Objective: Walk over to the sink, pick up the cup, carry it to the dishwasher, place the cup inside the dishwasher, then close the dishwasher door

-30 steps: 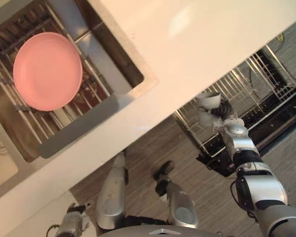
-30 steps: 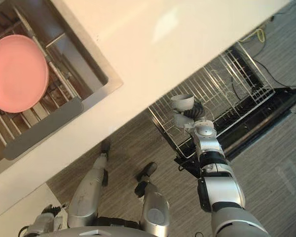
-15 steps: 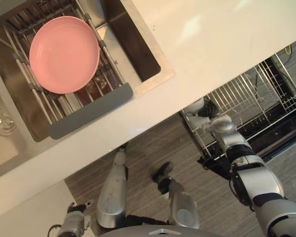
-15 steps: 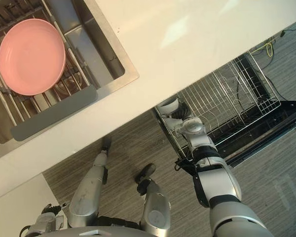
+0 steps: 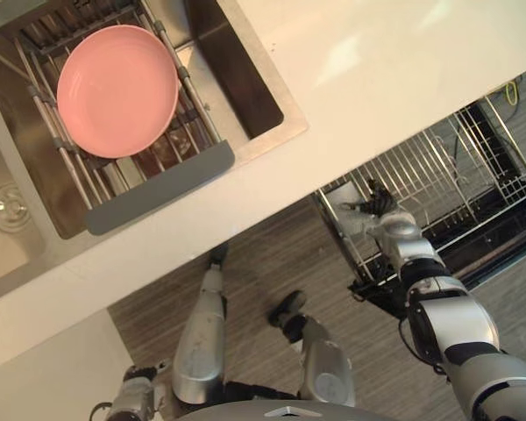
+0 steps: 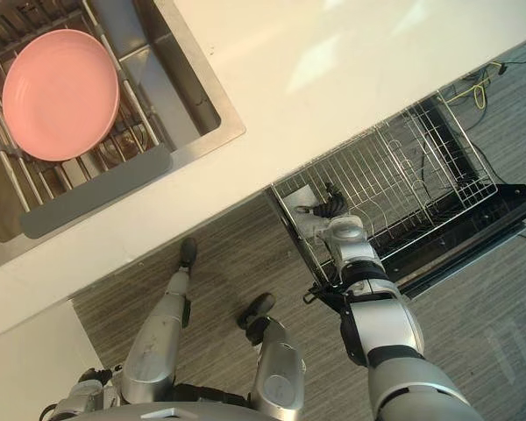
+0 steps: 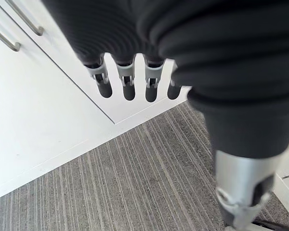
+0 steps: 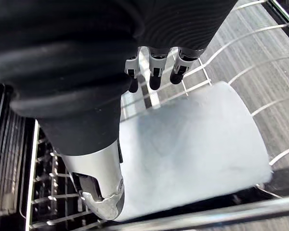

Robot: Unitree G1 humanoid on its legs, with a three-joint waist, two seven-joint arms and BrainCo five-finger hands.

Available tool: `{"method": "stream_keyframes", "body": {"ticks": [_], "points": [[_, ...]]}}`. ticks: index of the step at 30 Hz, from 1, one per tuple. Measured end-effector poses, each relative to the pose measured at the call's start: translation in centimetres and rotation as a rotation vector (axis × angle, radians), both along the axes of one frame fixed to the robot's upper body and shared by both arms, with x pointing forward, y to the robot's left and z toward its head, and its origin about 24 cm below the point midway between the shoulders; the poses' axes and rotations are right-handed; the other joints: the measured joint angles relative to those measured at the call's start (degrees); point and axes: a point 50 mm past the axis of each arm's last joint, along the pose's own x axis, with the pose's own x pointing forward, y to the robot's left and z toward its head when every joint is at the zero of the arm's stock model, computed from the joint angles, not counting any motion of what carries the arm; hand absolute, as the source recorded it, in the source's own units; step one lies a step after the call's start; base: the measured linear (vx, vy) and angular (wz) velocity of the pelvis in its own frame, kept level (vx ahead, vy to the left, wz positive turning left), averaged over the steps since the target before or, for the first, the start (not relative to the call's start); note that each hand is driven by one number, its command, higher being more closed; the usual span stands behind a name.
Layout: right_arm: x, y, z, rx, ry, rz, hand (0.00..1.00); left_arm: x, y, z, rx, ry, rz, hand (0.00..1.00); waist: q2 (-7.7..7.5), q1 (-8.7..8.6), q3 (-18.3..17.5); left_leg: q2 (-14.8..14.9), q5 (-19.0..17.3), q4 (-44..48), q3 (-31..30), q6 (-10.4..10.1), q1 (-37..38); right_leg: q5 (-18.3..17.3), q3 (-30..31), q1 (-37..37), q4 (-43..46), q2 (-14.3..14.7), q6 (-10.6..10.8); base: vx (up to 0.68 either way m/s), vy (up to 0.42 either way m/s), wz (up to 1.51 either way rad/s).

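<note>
At seven o'clock in the head view the left hand (image 5: 140,395) is seen hanging by the white cupboard fronts (image 7: 48,110). Its fingers (image 7: 129,89) are straight and slack and nothing is held, so it is judged to have no part in this step.

Up at ten o'clock a pink plate (image 5: 117,90) is carried on the wire drainer (image 5: 158,189) across the sink (image 5: 245,96). The pale worktop (image 5: 377,88) is crossed next, and at three o'clock the action is found. The right hand (image 8: 82,86) is reached down into the pulled-out dishwasher rack (image 6: 403,167), at the rack's nine o'clock corner. The white cup (image 8: 197,149) lies there let go, apparently on its side over the wires. The fingers (image 8: 154,79) are opened out, clear of the cup. Its weight is already borne by the wires.

So the placing step is judged to be in hand. To be done well, the fingers should now be drawn slowly straight up, so that no tine is caught and the cup is not dragged. A cup left on its side may be rolled toward the rack edge, so a glance back is advised. At four o'clock the dark dishwasher door (image 6: 473,239) is seen dropped open, to be shut last.
</note>
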Motion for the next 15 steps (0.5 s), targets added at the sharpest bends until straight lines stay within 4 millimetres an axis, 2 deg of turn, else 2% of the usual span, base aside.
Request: {"method": "stream_keyframes", "body": {"ticks": [4, 6, 8, 9, 11, 12, 14, 15], "points": [[-1.0, -0.1, 1.1, 0.181, -0.188, -0.081, 0.00, -0.4, -0.1, -0.1, -0.069, -0.019, 0.120, 0.00, -0.05, -1.05, -0.2, 0.2, -0.5, 0.0, 0.9, -0.5, 3.7, 0.7, 0.4, 4.1, -2.2, 0.6, 0.3, -0.02, -0.059, -0.09], [-2.4, 0.2, 0.6, 0.265, -0.268, -0.127, 0.00, -1.3, -0.2, -0.3, -0.092, -0.012, 0.184, 0.00, -0.35, -1.72, -2.9, 0.6, -0.9, 0.0, 2.0, -1.0, 4.3, 1.8, 1.0, 5.1, -4.7, 1.7, 0.4, -0.02, -0.049, -0.18], [-4.1, 0.4, -0.9, 0.318, -0.288, -0.169, 0.00, -2.0, -0.1, -0.4, -0.098, -0.010, 0.221, 0.00, -0.47, -2.70, -6.2, 0.6, -1.2, 0.0, 2.2, -1.4, 4.6, 2.5, 0.8, 6.1, -6.8, 2.4, 0.6, 0.02, -0.059, -0.09], [-5.7, 1.1, -2.3, 0.378, -0.310, -0.181, 0.00, -2.5, 0.1, -0.4, -0.098, -0.007, 0.232, 0.00, -0.70, -3.33, -8.7, 0.8, -1.8, 0.0, 2.4, -1.0, 5.7, 3.3, 0.8, 7.9, -9.0, 3.1, 0.8, 0.04, -0.063, -0.05], [-7.5, 2.2, -3.2, 0.455, -0.357, -0.178, 0.00, -3.0, 0.4, -0.4, -0.099, -0.009, 0.261, 0.00, -1.07, -3.93, -10.8, 1.0, -2.5, 0.0, 2.9, -1.1, 7.2, 4.1, 0.7, 10.4, -11.6, 4.0, 1.0, 0.05, -0.067, -0.09], [-8.9, 3.7, -3.3, 0.551, -0.440, -0.160, 0.00, -3.9, 0.8, -0.5, -0.102, 0.010, 0.306, 0.00, -1.65, -4.60, -13.5, 1.4, -3.9, -0.3, 3.5, -1.3, 8.1, 4.4, 1.0, 11.7, -13.5, 4.7, 1.3, 0.04, -0.066, -0.15], [-10.1, 4.7, -2.7, 0.613, -0.533, -0.127, 0.00, -4.7, 0.9, -0.6, -0.133, 0.005, 0.415, 0.00, -2.27, -5.02, -15.4, 1.6, -4.4, -0.4, 4.2, -1.3, 9.1, 5.0, 1.3, 13.1, -15.3, 5.2, 1.4, 0.06, -0.056, -0.19], [-10.4, 5.1, -1.8, 0.641, -0.601, -0.071, 0.00, -5.5, 0.9, -0.8, -0.176, -0.008, 0.525, 0.00, -2.63, -5.33, -16.2, 1.7, -5.0, -0.4, 4.9, -1.1, 10.4, 5.5, 1.7, 14.4, -16.2, 5.4, 1.1, 0.08, -0.053, -0.23]]}}
